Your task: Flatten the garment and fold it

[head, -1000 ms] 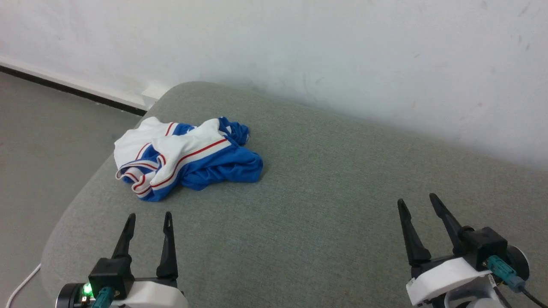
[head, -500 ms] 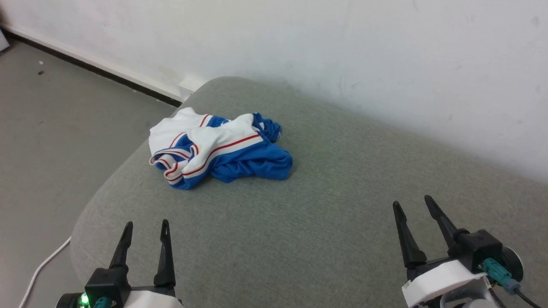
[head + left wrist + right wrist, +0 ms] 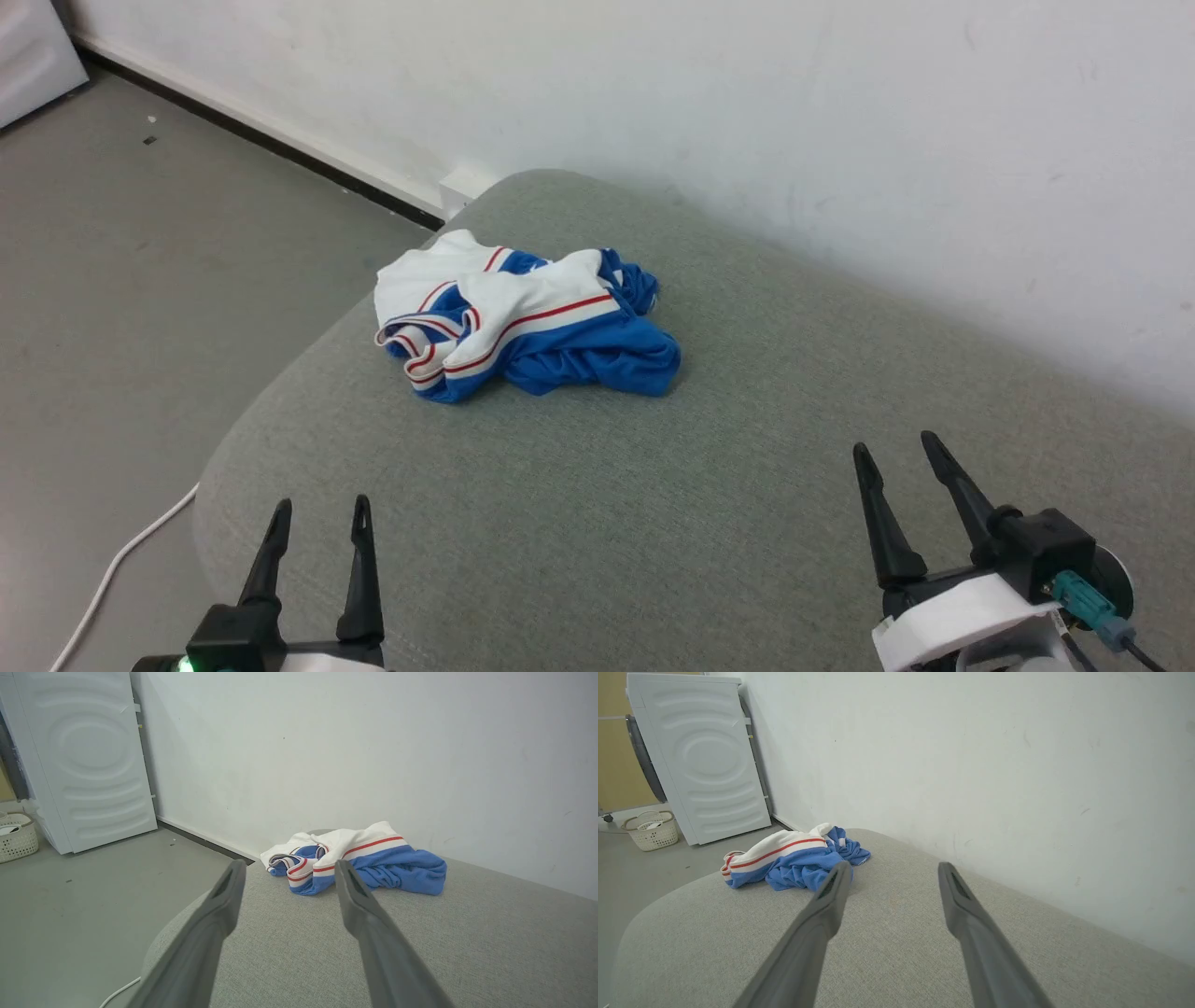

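Jaws on both arms stood apart, holding nothing, low over the grey cushion (image 3: pixel 653 523). On its far-left corner the shirt (image 3: pixel 523 327) lay crumpled, long axis roughly 10 to 4 o'clock, at 1 o'clock from the left gripper (image 3: pixel 322 504) and 10 o'clock from the right gripper (image 3: pixel 894 443). The left looked nearer.

No text, number, brand or sign can be read. The crumpled jersey T-shirt (image 3: pixel 560 359) shows blue cloth, white panels and red stripes, with no legible lettering on the folds that face the cameras. The side panel of the white appliance (image 3: pixel 88 760) by the wall carries embossed curves but no readable label.
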You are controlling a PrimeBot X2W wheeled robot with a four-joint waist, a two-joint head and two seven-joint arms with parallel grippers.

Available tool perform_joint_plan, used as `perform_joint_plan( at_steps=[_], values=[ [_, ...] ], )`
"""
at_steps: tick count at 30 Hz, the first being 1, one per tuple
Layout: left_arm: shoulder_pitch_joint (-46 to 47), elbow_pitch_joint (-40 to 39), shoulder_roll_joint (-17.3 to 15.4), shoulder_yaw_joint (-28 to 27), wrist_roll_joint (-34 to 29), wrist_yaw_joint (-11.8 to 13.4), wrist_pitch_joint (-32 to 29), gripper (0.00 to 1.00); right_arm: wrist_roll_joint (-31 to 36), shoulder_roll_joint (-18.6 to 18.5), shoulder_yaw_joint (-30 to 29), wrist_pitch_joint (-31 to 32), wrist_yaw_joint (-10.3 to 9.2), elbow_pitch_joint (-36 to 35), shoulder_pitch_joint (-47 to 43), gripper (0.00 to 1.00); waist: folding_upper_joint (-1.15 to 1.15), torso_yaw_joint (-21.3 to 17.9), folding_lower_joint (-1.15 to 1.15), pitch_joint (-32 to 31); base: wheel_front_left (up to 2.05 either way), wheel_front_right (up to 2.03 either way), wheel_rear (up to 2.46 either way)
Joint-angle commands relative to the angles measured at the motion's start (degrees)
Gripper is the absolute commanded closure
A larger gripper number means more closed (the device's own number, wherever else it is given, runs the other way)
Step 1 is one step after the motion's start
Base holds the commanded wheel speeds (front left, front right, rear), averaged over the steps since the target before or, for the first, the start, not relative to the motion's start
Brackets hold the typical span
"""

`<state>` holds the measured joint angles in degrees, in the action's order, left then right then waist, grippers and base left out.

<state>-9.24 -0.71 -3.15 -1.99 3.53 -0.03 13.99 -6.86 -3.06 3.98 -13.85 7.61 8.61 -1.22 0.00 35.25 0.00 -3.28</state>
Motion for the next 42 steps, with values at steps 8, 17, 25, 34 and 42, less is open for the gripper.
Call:
perform_joint_plan(
  at_steps=[8,17,25,34,42],
  values=[
    [-1.8,0.2,0.2,-0.7,-0.7,-0.9,1.0,0.0,-1.3,0.2,0.7,-1.2,-0.12,0.4,-0.4,0.0,0.0,1.4,0.0,-1.5,0.0,0.0,0.0],
    [-2.1,-0.2,0.0,-1.5,-0.9,-1.3,1.0,0.0,-1.9,0.2,1.2,-1.2,-0.12,0.4,-0.7,0.0,0.0,0.4,0.0,-1.8,0.0,0.0,0.0],
    [6.6,-4.2,-2.5,-1.9,3.5,-4.4,-1.7,0.0,-0.6,0.2,0.3,-1.2,-0.12,-0.7,-0.5,0.0,0.0,0.5,0.0,0.2,0.0,0.0,0.0],
    [31.0,-4.0,-13.6,2.4,7.6,-7.2,-16.6,0.0,5.1,0.2,0.3,-0.8,-0.12,-4.2,3.5,0.0,0.0,-1.0,0.0,9.2,0.0,0.0,0.0],
    [48.7,7.9,-22.6,11.8,17.1,-7.4,-23.3,0.0,10.4,0.2,3.1,5.2,-0.12,-13.0,9.0,0.0,0.0,-4.1,0.0,19.4,0.0,0.0,0.0]
  ],
)
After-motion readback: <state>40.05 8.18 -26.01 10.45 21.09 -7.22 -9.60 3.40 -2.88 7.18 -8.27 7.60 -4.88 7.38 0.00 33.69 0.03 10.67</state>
